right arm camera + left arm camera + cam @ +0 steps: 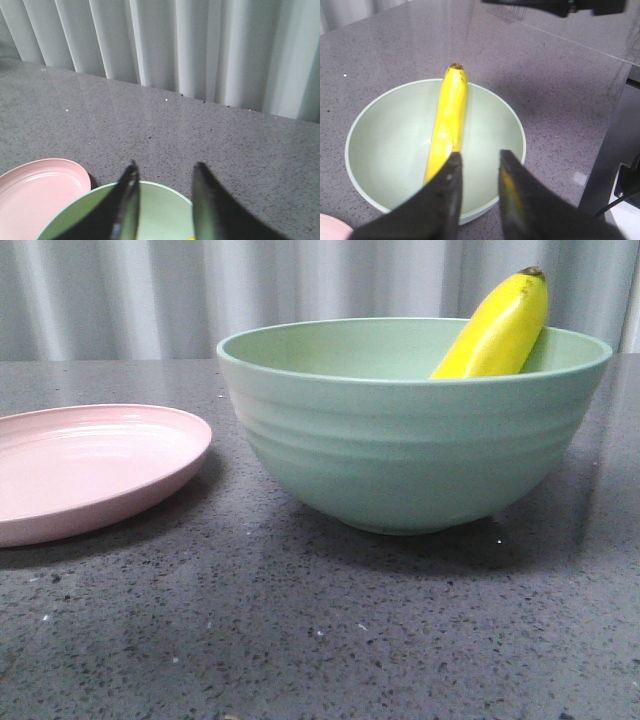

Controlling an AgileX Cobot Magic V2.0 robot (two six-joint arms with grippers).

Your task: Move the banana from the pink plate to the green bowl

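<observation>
One banana (497, 332) leans inside the green bowl (410, 450), tip poking over the rim. The pink plate (90, 468) sits bare on the counter (300, 640). My left pincer (477, 170) and right pincer (164, 172) both gape, holding nothing. I think the job is done.

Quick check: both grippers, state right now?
Left gripper: open, holding nothing, above the bowl.
Right gripper: open, holding nothing.

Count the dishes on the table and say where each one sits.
2. The pink plate lies on the left, with nothing on it; the green bowl stands right of it, apart, holding the banana. No others show.
</observation>
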